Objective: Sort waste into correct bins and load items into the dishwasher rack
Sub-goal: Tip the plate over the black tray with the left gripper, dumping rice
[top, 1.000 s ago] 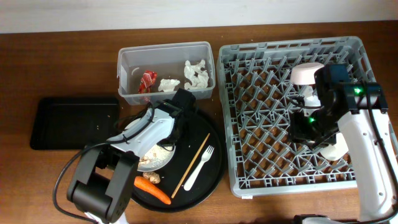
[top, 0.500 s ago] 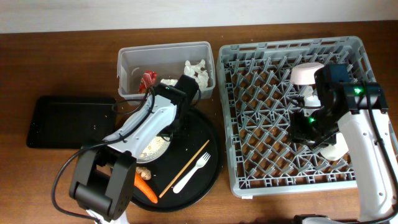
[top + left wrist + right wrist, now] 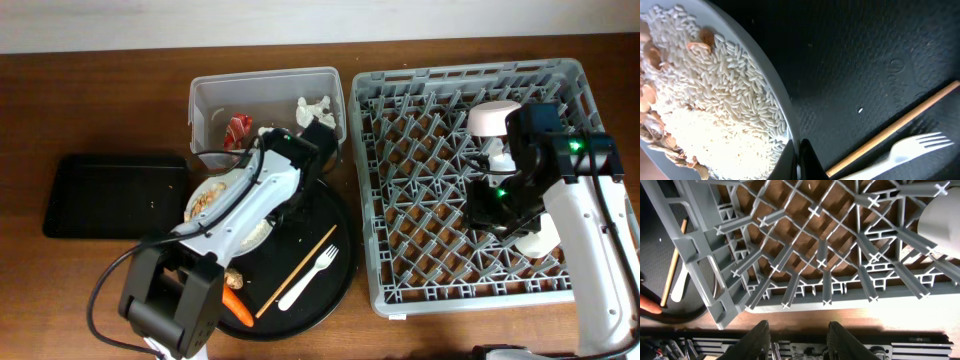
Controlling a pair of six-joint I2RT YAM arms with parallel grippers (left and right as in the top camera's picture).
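Pale grey round plate (image 3: 781, 107), heaped with beige rice-like crumbs (image 3: 715, 100), is gripped at its rim by the left hand (image 3: 797, 160), fingers clamped on it, over the edge of the big round black tray (image 3: 325, 285). The right hand (image 3: 799, 337) is held with fingers apart over the large grey lattice dishwasher rack (image 3: 420, 100).

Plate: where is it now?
Overhead view, left of centre: the plate is in the left claw, at the round black tray's left edge, just below the clear tub.
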